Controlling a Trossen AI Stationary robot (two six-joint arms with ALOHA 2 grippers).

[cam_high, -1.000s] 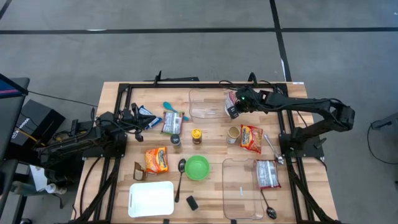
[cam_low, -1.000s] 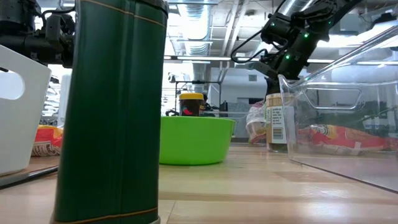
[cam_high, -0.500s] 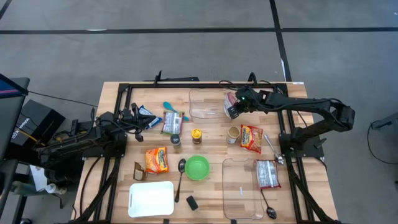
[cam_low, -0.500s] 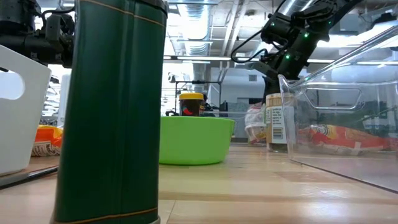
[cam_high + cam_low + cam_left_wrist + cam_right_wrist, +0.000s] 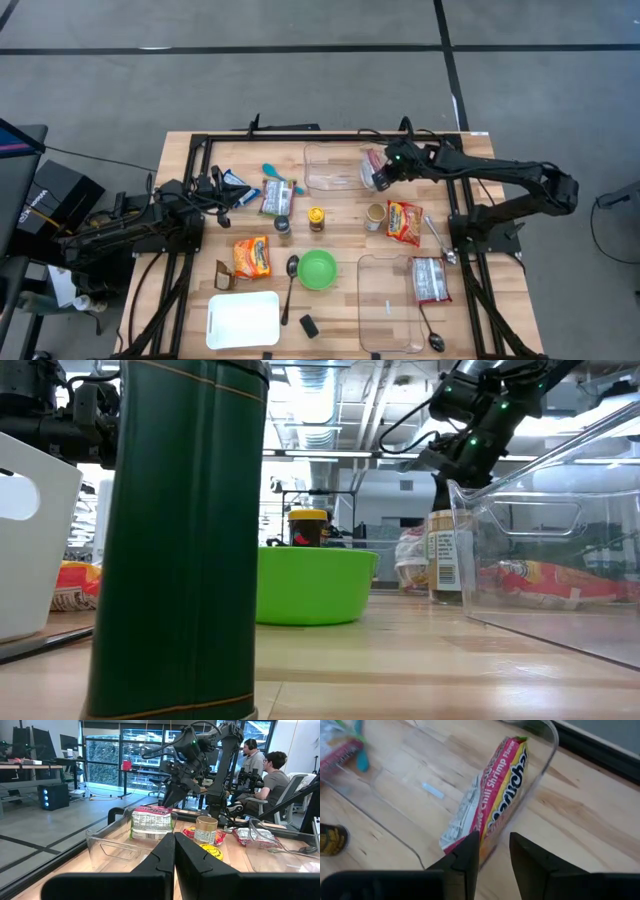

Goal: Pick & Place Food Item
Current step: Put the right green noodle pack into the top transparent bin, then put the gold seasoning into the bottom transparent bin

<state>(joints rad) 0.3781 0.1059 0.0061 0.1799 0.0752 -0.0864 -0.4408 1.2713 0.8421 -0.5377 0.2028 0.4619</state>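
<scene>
The right gripper (image 5: 494, 851) hangs with fingers slightly parted, gripping nothing, above the ramen packet (image 5: 487, 802), which stands on edge against the clear bin's wall (image 5: 536, 780); the packet's lower end is hidden. The left gripper (image 5: 174, 851), pressed closed, waits at the table's left edge.

From overhead we look straight down on the whole worktop (image 5: 330, 225), with grey floor all round and both arms in frame.

At worktop height we look level across the boards into the room; a dark green can (image 5: 180, 535) stands very near the lens and fills the picture's left.

From the left wrist we face across the worktop toward the right arm and two seated people (image 5: 260, 767) beyond.

From the right wrist we look steeply down, close in, on a noodle packet (image 5: 492, 802) leaning inside a clear bin (image 5: 540, 765).

The left wrist view shows that packet (image 5: 150, 822) too, and the overhead view shows the bin (image 5: 335, 168).
</scene>
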